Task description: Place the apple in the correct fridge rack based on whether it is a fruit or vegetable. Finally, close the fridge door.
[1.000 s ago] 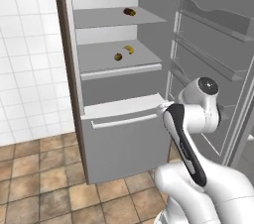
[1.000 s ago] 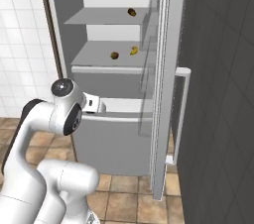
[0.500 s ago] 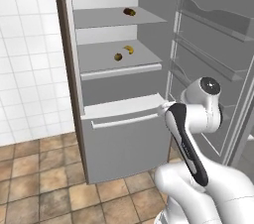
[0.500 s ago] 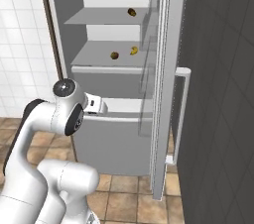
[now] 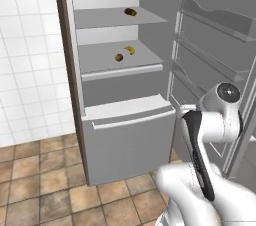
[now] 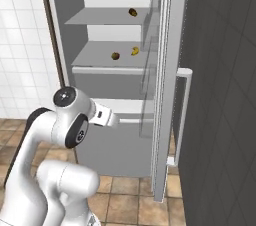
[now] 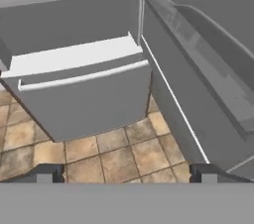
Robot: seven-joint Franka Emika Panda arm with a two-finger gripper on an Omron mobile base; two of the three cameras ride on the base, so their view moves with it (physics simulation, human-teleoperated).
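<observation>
The apple (image 5: 119,57) (image 6: 115,56), a small olive-brown ball, rests on the fridge rack (image 5: 100,61) (image 6: 92,59), the lower grey shelf, left of a yellow curved fruit (image 5: 130,49). The fridge door (image 5: 215,45) (image 6: 165,70) stands wide open to the right. My gripper (image 7: 126,174) (image 6: 113,119) hangs low in front of the drawer, well below and to the right of the apple. It is open, its fingertips (image 7: 49,173) far apart with nothing between them. It looks down at the drawer and the floor.
A dark brown-orange oblong item (image 5: 130,12) lies on the upper shelf. The grey drawer front (image 7: 79,99) with a horizontal handle juts out below the rack. The door's inner rail shelves (image 7: 198,44) run close on my right. Brown floor tiles (image 5: 45,185) lie in front.
My hand has drifted a little to the right and down, away from the shelves. The apple stays on the lower shelf and the door stays open.
</observation>
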